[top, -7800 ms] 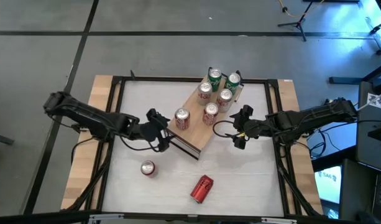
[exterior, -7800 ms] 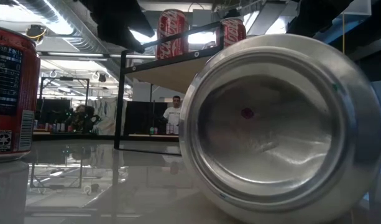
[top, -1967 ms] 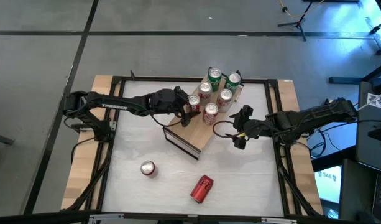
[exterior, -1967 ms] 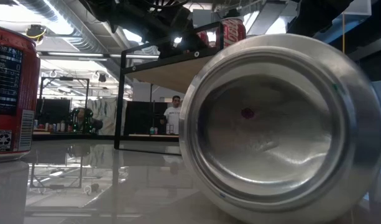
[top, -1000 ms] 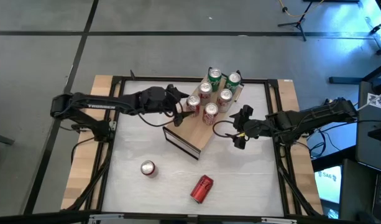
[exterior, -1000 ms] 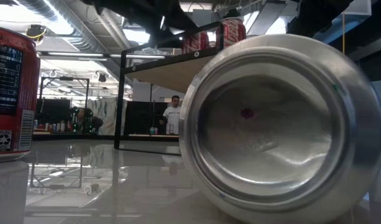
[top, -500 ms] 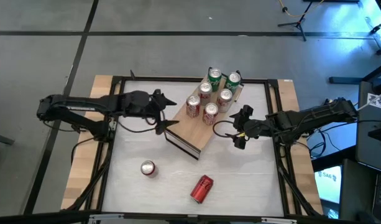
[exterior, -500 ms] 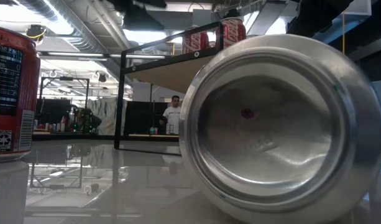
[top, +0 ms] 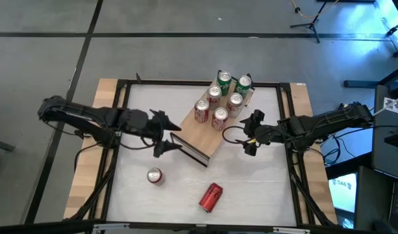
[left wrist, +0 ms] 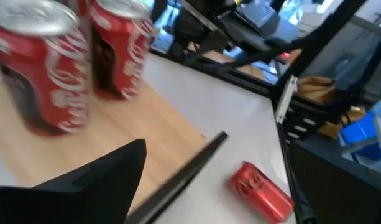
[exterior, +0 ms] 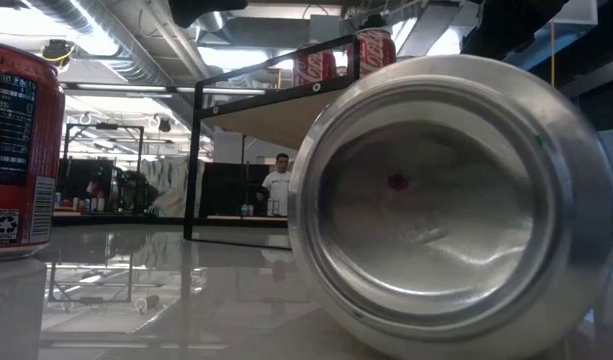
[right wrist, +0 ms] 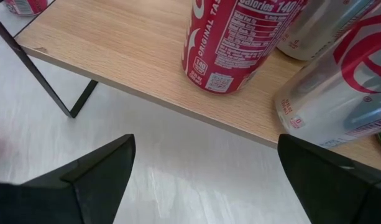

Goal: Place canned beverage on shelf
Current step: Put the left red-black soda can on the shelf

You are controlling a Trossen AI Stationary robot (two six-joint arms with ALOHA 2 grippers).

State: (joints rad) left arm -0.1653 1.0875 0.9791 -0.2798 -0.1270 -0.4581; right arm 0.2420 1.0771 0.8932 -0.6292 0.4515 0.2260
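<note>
The shelf (top: 197, 135), a light-wood board on a dark frame, stands mid-table and bears several upright cans: two red (top: 201, 111), two silver and two green (top: 224, 79). In the left wrist view the two red cans (left wrist: 44, 68) stand on the board. My left gripper (top: 166, 133) hovers open just left of the shelf's near end, with nothing between its fingers. My right gripper (top: 250, 133) waits open at the shelf's right side, its fingers (right wrist: 84, 180) empty. An upright red can (top: 154, 175) and a red can lying on its side (top: 210, 197) rest on the table near the front.
The lying can's base (exterior: 446, 200) fills most of the low view, with the upright can (exterior: 16, 150) at its left. A dark frame (top: 121, 130) borders the white tabletop. A cable (top: 230, 135) loops by the right gripper. Bare table lies left of the shelf.
My left gripper has risen and shifted slightly sideways, staying by the shelf's near end, rolling at the wrist and staying open. The red cans stand where they were on the board.
</note>
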